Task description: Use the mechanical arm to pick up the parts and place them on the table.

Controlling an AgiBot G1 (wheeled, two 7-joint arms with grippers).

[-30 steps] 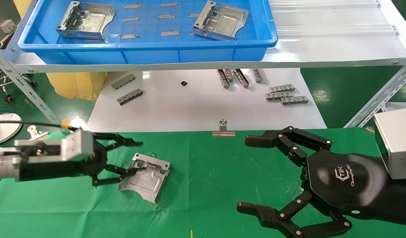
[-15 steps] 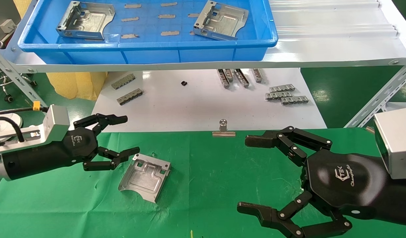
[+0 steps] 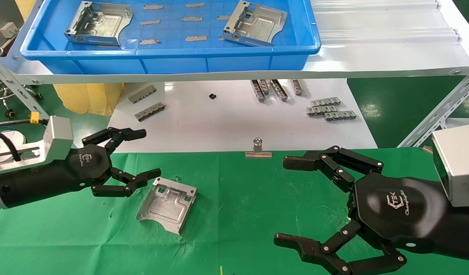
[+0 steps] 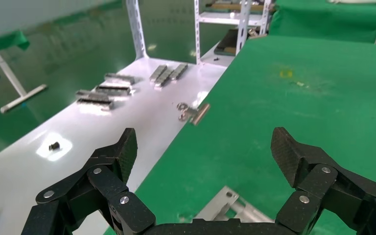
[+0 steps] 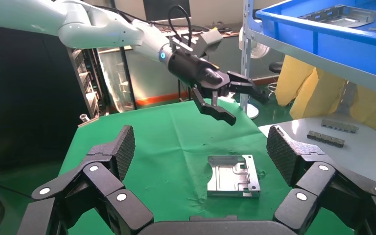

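Observation:
One silver-grey bracket (image 3: pixel 167 206) lies flat on the green cloth table (image 3: pixel 234 198); it also shows in the right wrist view (image 5: pixel 234 176) and partly in the left wrist view (image 4: pixel 230 210). Two more brackets (image 3: pixel 99 23) (image 3: pixel 255 23) lie in the blue bin (image 3: pixel 173 53) on the shelf. My left gripper (image 3: pixel 139 154), on the arm with the yellow-tipped cable, is open and empty, raised just left of the table bracket and apart from it; it also shows in the right wrist view (image 5: pixel 235 100). My right gripper (image 3: pixel 291 202) is open and empty, parked over the table's right side.
A white sheet (image 3: pixel 234 118) behind the green cloth holds small ridged metal strips (image 3: pixel 331 109) and a tiny black piece (image 3: pixel 212 96). A silver binder clip (image 3: pixel 258 149) sits at the cloth's far edge. The grey shelf (image 3: pixel 371 57) overhangs the sheet, with slanted struts at both sides.
My left gripper has let go of the bracket and lifted off it. The bracket stays flat on the cloth. The right arm has not moved.

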